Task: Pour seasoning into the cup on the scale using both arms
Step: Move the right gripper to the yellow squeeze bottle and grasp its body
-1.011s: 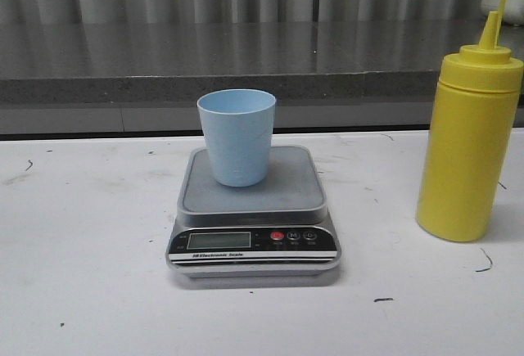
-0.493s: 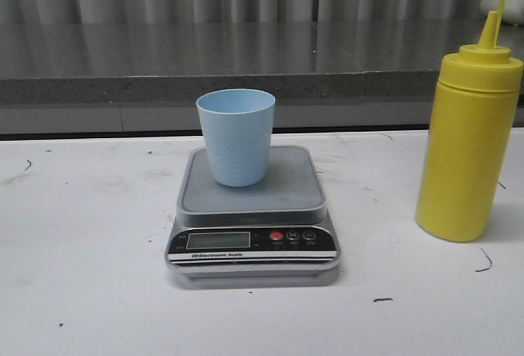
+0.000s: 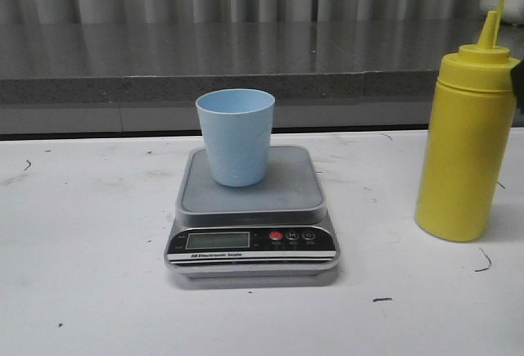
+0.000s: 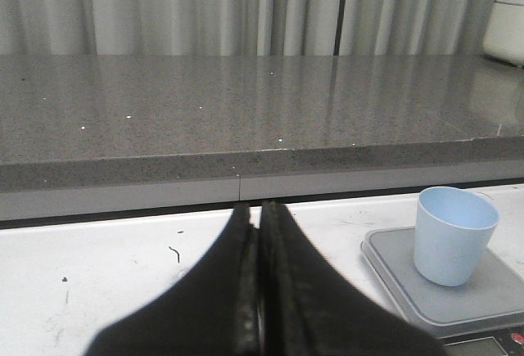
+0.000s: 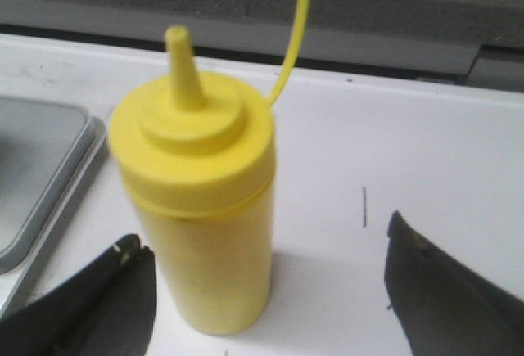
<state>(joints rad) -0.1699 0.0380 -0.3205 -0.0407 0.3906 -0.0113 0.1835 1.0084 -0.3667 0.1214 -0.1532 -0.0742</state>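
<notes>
Your main risk is at the seasoning bottle (image 3: 467, 147): it is tall and narrow, standing upright on the desk (image 3: 90, 233) at about 3 o'clock from the scale (image 3: 252, 209), well apart from it. If the right tool (image 5: 270, 290) closes off-centre or high on the body, the bottle could tip or twist. Squeeze too hard and the soft plastic may squirt through the uncapped nozzle before it is over the cup (image 3: 236, 136). The tethered cap hangs free and could snag.

The cup stands upright toward the 12 o'clock side of the scale's platform. It looks light, so a nudge from either arm could slide it or knock it over.

Your right tool is spread wide, one finger on each side of the bottle and neither touching it; it holds nothing. In the front view only a dark sliver shows by the bottle's shoulder. Your left tool (image 4: 257, 290) has its fingers pressed together, empty, high over the desk at roughly 9 o'clock from the scale.
</notes>
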